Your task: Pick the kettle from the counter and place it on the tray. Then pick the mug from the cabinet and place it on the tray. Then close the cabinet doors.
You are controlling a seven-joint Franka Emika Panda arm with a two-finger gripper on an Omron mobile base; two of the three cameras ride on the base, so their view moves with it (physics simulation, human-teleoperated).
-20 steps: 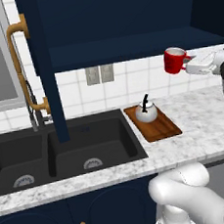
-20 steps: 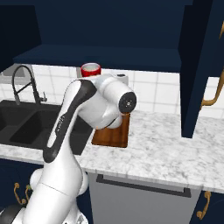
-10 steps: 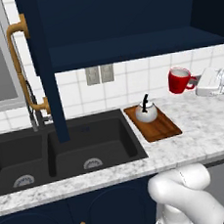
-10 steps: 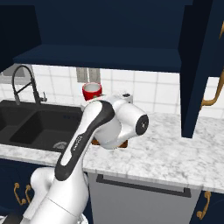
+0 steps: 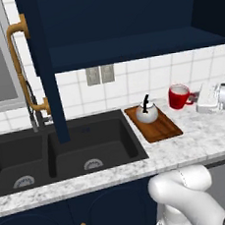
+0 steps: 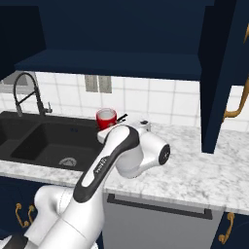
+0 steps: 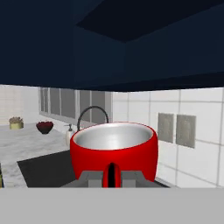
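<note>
Right now, from the left base view, I see the mug [image 5: 180,96] held upright in the air just right of the tray [image 5: 161,128], with the kettle [image 5: 147,112] already sitting on the tray's far end; the gripper [image 5: 198,98] reaches in from the right, clamped on the mug's handle side. In the right base view the mug [image 6: 106,118] sits just above my arm's forearm, over the counter [image 6: 194,170] beside the sink. The hand view shows the mug [image 7: 114,152] square in front, its handle [image 7: 111,174] pinched between the closed fingers [image 7: 92,177]. I judge it light, rigid and glazed, so slick; a handle grip lets it swing, so I'd lower it gently onto the tray's free near end.
</note>
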